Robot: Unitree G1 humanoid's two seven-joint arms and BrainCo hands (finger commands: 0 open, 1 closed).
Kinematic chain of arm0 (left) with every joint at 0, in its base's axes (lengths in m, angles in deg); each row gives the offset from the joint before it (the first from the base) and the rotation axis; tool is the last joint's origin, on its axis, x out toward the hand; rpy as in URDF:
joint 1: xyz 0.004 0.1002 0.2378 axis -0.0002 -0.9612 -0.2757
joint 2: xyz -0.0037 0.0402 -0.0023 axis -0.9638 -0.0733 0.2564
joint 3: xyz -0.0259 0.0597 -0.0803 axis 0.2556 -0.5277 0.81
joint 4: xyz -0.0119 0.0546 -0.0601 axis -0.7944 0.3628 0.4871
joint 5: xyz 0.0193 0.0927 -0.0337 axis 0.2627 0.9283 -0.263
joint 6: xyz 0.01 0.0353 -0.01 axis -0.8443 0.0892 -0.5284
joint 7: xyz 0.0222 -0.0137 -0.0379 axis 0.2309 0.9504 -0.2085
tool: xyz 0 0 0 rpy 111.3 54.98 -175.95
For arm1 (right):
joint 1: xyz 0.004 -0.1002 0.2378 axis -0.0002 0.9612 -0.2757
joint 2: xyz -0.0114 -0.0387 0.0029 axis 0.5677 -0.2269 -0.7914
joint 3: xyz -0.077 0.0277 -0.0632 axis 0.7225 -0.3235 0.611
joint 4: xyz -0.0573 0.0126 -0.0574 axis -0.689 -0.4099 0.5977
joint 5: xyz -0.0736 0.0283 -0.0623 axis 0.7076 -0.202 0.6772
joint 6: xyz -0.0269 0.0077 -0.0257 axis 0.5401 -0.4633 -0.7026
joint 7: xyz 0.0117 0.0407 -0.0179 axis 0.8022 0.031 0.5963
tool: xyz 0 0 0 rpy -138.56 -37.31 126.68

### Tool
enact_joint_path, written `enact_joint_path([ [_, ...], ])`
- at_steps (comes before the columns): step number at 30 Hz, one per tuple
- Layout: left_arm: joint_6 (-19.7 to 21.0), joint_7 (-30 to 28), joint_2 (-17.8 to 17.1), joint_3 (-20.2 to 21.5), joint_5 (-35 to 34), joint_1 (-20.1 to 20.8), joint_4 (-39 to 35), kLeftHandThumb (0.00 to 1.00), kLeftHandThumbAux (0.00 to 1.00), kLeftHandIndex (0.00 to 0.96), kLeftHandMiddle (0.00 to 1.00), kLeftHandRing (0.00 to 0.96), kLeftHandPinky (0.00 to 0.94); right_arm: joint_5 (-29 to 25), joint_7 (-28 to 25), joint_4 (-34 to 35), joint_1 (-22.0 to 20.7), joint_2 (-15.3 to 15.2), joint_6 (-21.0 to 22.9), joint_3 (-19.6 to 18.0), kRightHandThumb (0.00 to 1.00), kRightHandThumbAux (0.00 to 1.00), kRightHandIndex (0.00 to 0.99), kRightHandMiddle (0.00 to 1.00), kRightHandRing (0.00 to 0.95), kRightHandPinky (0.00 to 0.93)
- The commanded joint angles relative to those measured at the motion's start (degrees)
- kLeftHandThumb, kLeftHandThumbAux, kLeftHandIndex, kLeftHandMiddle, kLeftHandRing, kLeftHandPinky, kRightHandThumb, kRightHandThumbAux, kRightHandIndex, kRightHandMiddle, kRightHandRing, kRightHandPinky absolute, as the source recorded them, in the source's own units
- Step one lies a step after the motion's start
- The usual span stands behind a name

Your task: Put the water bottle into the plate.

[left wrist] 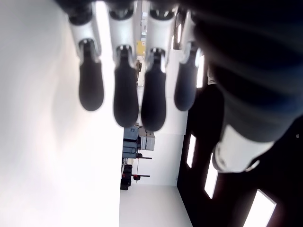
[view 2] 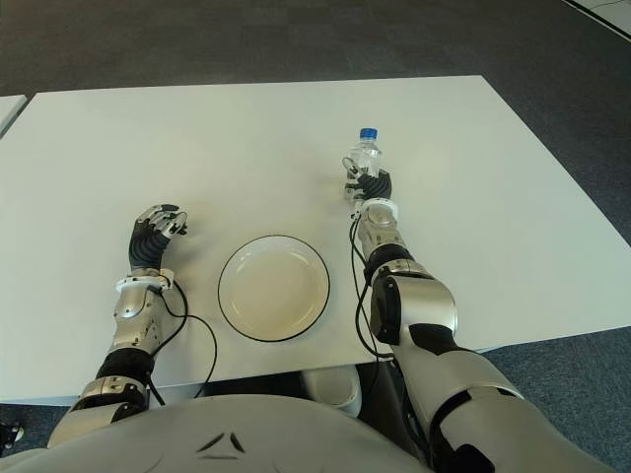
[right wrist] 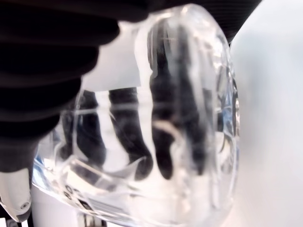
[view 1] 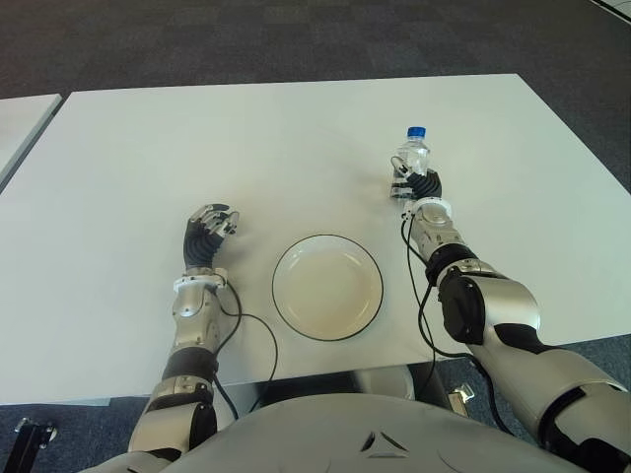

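A clear water bottle (view 1: 412,155) with a blue cap stands upright on the white table (view 1: 296,148), right of centre and beyond the plate. My right hand (view 1: 410,184) is wrapped around its lower part; in the right wrist view the dark fingers (right wrist: 128,127) show through the clear bottle (right wrist: 189,94). The white plate (view 1: 327,287) with a dark rim lies near the table's front edge, empty. My left hand (view 1: 209,229) shows to the left of the plate with its fingers (left wrist: 125,90) loosely curled and holding nothing.
A second white table edge (view 1: 20,123) shows at the far left. Dark carpet (view 1: 296,39) lies beyond the table. Black cables (view 1: 251,335) trail from both wrists near the plate and the front edge.
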Motion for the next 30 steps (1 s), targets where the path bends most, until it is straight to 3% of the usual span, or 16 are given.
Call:
enact_joint_path([
  [1,2.1,0.3,1.0,0.1,-0.1,-1.9,2.0,0.709,0.710,0.435,0.596,0.579,0.567,1.2,-4.2,6.3,3.0,3.5,-15.2,3.8,0.701,0.730,0.439,0.833,0.840,0.854],
  [3,2.0,0.4,1.0,0.0,0.0,-1.9,2.1,0.709,0.710,0.435,0.597,0.579,0.567,1.8,-5.8,8.4,4.6,4.4,-20.4,5.5,0.702,0.730,0.439,0.846,0.850,0.861],
  [12,1.4,0.6,1.3,-0.1,0.2,-1.5,2.7,0.709,0.710,0.435,0.597,0.580,0.561,2.5,-12.1,12.5,8.9,5.0,-32.6,10.0,0.706,0.724,0.440,0.880,0.875,0.871],
  [17,0.7,0.6,1.4,0.1,0.1,-1.3,3.5,0.708,0.710,0.435,0.595,0.576,0.556,4.4,-16.8,22.7,15.5,4.2,-39.3,15.2,0.706,0.722,0.440,0.880,0.874,0.860],
  [20,0.4,0.6,1.4,0.1,0.2,-1.1,3.9,0.709,0.710,0.435,0.595,0.577,0.561,5.3,-19.1,29.8,19.0,2.9,-40.2,17.7,0.705,0.722,0.439,0.875,0.867,0.849],
  [26,-0.1,0.2,1.5,0.1,0.0,-0.8,4.7,0.709,0.709,0.435,0.593,0.571,0.550,12.8,-19.5,35.2,20.2,-0.5,-42.9,22.0,0.701,0.724,0.438,0.888,0.876,0.876],
  [30,-0.1,-0.2,1.6,0.3,-0.6,-0.5,5.2,0.708,0.709,0.435,0.590,0.566,0.548,12.3,-26.6,34.9,19.1,-4.3,-44.0,26.1,0.700,0.725,0.437,0.907,0.888,0.893],
])
